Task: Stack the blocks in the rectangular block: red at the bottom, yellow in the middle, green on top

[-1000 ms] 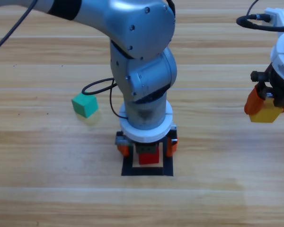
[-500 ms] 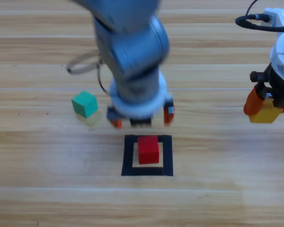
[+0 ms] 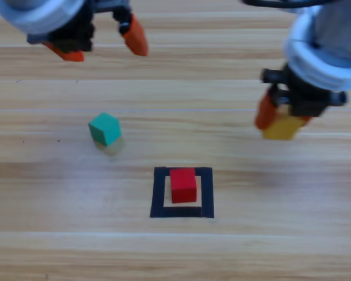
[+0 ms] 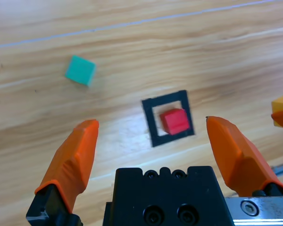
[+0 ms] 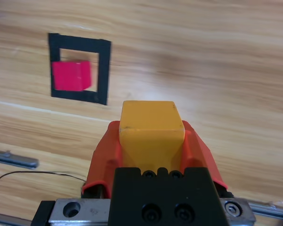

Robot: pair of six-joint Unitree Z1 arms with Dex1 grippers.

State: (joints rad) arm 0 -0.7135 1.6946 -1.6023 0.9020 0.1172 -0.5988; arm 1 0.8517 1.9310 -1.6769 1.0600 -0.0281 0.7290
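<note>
A pale wooden surface [image 3: 234, 246] carried the work. The right gripper [image 3: 281, 117], at three o'clock above it, had its jaws clenched on the yellow cube [image 3: 282, 126], held clear of the wood. The left gripper [image 3: 102, 44], at eleven o'clock, hung released and empty. The red cube [image 3: 183, 184] sat squarely inside the tape outline [image 3: 158, 193], edges parallel; no long axis. The green cube [image 3: 105, 129] lay at nine o'clock, turned cornerwise. One layer done, two left.

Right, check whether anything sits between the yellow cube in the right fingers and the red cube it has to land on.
Nothing visible does. The right gripper holds the yellow cube above bare wood, right of the red cube in the tape outline. The green cube and left gripper sit well off that path.
</note>
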